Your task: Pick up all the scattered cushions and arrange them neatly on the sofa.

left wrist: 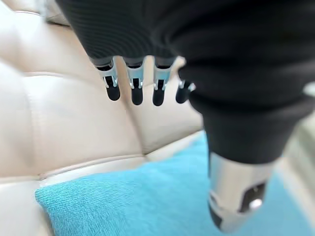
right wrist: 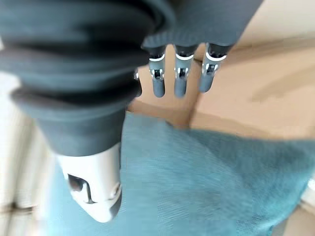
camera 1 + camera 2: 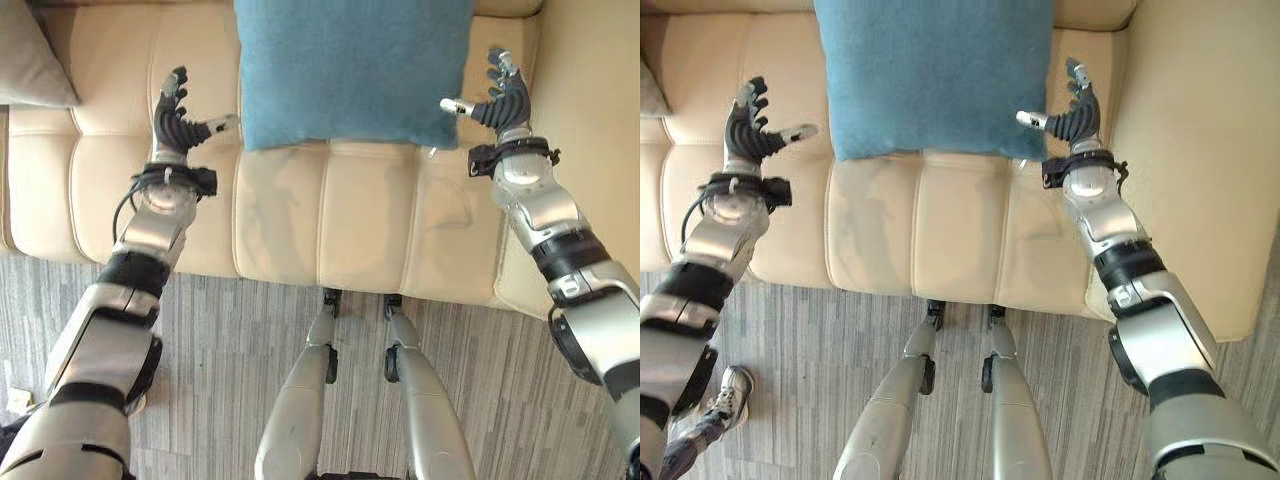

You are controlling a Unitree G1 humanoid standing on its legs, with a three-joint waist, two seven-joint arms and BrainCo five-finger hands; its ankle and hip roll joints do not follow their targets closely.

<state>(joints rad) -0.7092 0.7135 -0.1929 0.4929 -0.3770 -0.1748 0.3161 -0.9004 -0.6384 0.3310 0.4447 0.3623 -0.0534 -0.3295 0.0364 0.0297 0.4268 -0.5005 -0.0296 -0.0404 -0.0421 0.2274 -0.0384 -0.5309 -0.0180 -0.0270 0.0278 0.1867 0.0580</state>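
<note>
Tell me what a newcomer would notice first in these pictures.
A blue cushion lies in the middle of the cream sofa. The left hand and right hand flank it, open and holding nothing. A grey cushion sits at the sofa's left end.

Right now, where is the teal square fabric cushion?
The teal square fabric cushion lies on the cream leather sofa seat, between the open left hand and open right hand.

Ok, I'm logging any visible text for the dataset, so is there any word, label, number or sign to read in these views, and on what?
None. The teal cushion, the cream sofa and the grey cushion at its far left carry no readable print. The left hand and right hand, both open beside the teal cushion, show no markings either.
</note>
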